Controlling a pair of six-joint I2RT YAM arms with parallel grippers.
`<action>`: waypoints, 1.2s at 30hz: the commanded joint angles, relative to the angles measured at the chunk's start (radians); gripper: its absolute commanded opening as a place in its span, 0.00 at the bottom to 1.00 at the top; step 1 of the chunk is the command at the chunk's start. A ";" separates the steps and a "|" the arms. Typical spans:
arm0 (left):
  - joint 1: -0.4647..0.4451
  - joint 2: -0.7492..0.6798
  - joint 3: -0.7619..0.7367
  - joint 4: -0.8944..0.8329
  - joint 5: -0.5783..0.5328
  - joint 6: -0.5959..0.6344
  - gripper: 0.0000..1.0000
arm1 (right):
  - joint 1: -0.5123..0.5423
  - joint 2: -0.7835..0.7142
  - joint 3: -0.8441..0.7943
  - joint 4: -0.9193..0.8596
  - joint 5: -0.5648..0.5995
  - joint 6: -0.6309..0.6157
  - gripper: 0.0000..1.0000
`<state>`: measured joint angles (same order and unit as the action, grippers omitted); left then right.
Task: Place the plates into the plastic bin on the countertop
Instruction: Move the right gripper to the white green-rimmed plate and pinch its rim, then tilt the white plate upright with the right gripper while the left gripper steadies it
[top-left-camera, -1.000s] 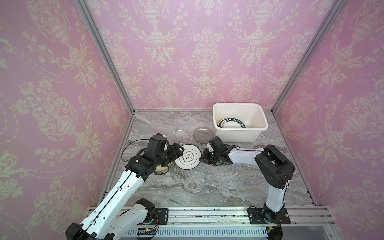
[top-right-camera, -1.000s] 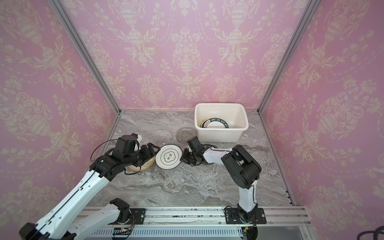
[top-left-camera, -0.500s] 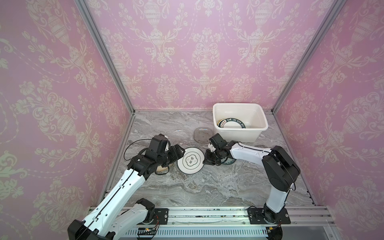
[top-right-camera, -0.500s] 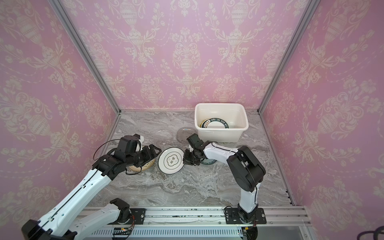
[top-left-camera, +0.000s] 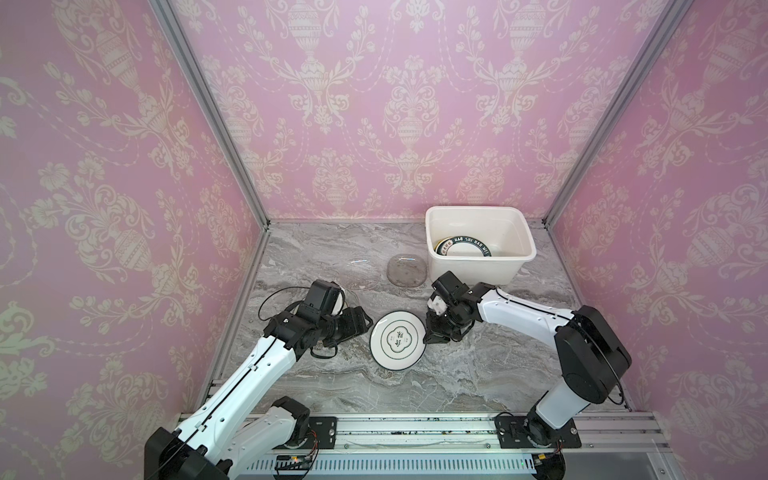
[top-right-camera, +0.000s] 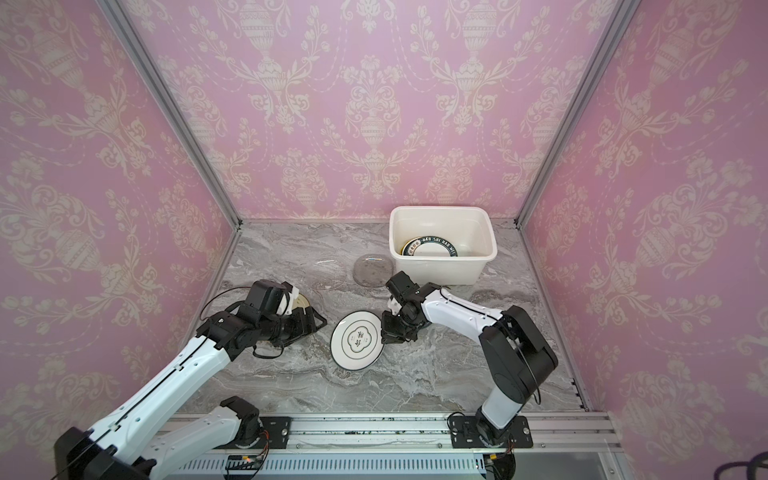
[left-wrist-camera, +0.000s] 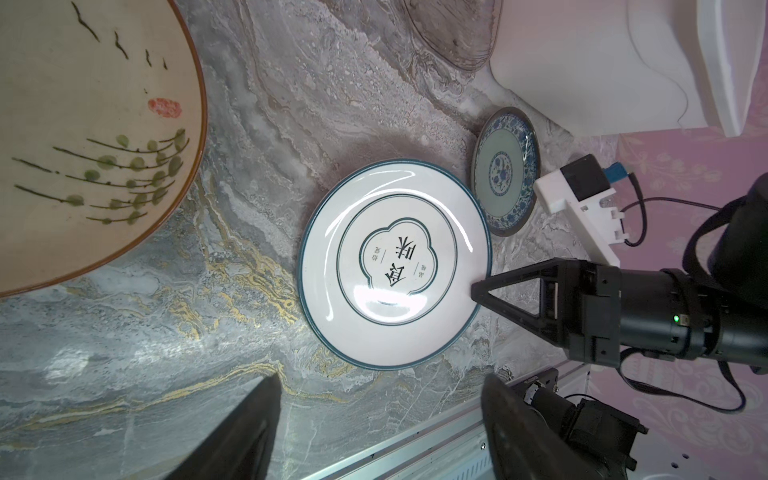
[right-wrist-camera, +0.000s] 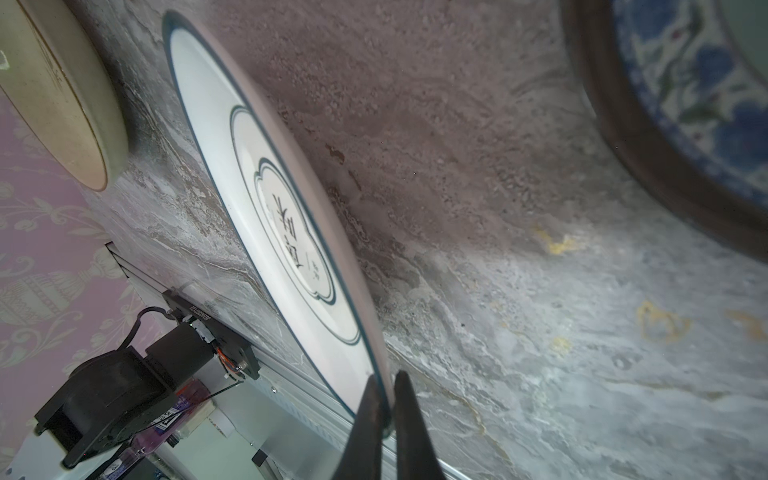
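A white dark-rimmed plate with lettering (top-left-camera: 398, 340) (top-right-camera: 357, 340) (left-wrist-camera: 395, 266) (right-wrist-camera: 291, 232) sits tilted over the countertop (top-left-camera: 415, 386). My right gripper (top-left-camera: 429, 332) (top-right-camera: 384, 332) (right-wrist-camera: 386, 376) is shut on its right rim. My left gripper (top-left-camera: 365, 322) (top-right-camera: 320, 322) (left-wrist-camera: 380, 386) stands open just left of this plate, holding nothing. A cream plate (left-wrist-camera: 83, 145) with green leaves lies under the left arm. A teal patterned plate (left-wrist-camera: 505, 174) lies beside the right gripper, hidden in both top views. The white plastic bin (top-left-camera: 473, 272) (top-right-camera: 436, 270) at the back right holds a dark-rimmed lettered plate (top-left-camera: 463, 247).
Two glass plates lie left of the bin: a grey-tinted one (top-left-camera: 407, 270) (top-right-camera: 373, 271) and a clear one (top-left-camera: 359, 274). Pink walls close the countertop on three sides. The aluminium rail (top-left-camera: 415, 432) runs along the front edge.
The right gripper has drawn the white lettered plate toward the front and right, tipping its gripped rim up. The left gripper has followed it forward, still open.
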<state>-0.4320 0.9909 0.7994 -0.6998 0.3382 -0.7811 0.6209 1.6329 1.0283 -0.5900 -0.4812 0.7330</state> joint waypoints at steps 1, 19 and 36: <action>0.009 -0.019 -0.048 0.053 0.050 0.016 0.78 | -0.022 -0.065 -0.041 0.065 -0.053 0.012 0.00; 0.024 -0.021 -0.286 0.477 0.155 -0.182 0.77 | -0.098 -0.184 -0.060 0.246 -0.256 0.104 0.00; 0.026 -0.032 -0.347 0.779 0.205 -0.354 0.46 | -0.114 -0.193 -0.099 0.404 -0.323 0.226 0.00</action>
<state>-0.4141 0.9756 0.4675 0.0231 0.5190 -1.1030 0.5117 1.4593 0.9363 -0.2539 -0.7643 0.9287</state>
